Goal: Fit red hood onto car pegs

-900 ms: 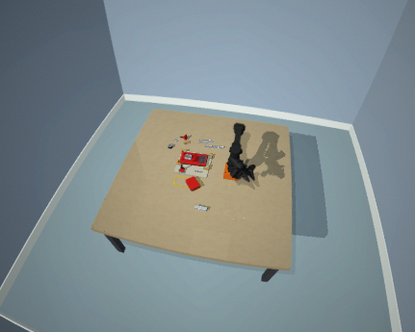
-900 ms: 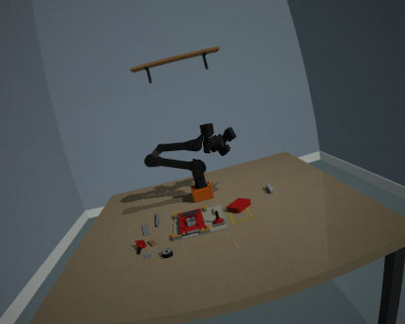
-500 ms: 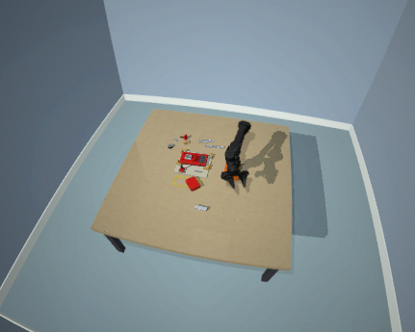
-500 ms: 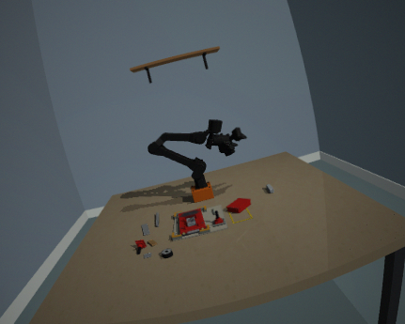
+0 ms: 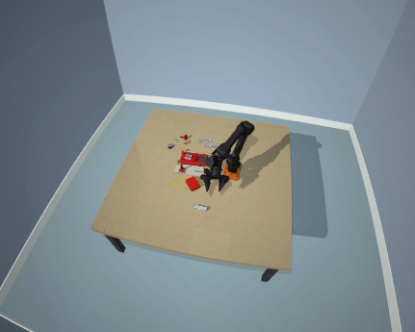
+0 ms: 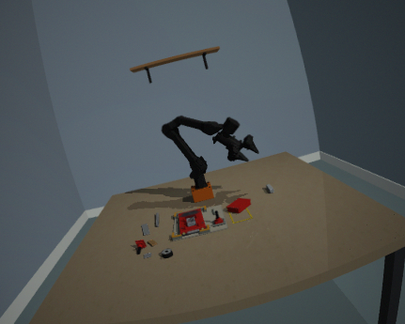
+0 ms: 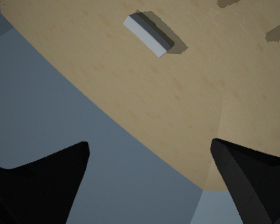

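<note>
The hood (image 6: 239, 205) lay flat on the counter (image 6: 315, 223), a red shell resting partly over a yellow outline (image 6: 240, 216) just beside the jig (image 6: 198, 227) that held the chassis (image 6: 191, 222). From the exterior view, the arm (image 6: 185, 140) reached up and forward from its orange base (image 6: 202, 193), carrying the gripper (image 6: 243, 149) well above the counter. The hood sat below the fingers and off to one side of them, beside the jig. Its long axis appeared to run roughly along the jig's length, though it was too small to be sure. The fingers were spread wide with nothing between them, and the wrist view showed only a small grey block (image 7: 149, 33) and the counter edge, not the hood. Reaching it would probably call for moving sideways and tilting down.
</note>
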You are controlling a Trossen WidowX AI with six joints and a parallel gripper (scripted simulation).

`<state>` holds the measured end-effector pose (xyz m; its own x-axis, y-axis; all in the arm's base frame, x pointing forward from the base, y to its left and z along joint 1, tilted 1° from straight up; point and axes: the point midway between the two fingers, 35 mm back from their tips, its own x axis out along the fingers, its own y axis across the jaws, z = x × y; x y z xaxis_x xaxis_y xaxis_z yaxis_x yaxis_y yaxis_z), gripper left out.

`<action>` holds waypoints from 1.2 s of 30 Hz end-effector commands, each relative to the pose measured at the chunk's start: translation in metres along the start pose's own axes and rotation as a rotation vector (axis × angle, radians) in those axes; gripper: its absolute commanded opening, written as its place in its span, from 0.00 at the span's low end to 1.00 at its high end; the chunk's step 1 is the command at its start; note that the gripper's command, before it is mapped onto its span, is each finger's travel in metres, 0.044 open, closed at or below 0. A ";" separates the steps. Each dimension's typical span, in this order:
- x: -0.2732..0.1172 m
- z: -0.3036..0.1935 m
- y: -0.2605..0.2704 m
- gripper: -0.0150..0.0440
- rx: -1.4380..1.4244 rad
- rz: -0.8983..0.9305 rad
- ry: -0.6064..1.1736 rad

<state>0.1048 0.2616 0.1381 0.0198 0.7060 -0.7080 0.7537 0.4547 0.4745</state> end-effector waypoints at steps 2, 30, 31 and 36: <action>0.003 0.046 0.017 1.00 0.000 -0.055 -0.182; -0.028 0.220 0.025 1.00 0.030 -0.506 -0.581; -0.027 0.220 0.025 1.00 0.030 -0.506 -0.581; -0.025 0.222 0.024 1.00 0.030 -0.506 -0.581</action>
<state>0.2674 0.1354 0.0532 0.0013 0.0184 -0.9998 0.7825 0.6225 0.0125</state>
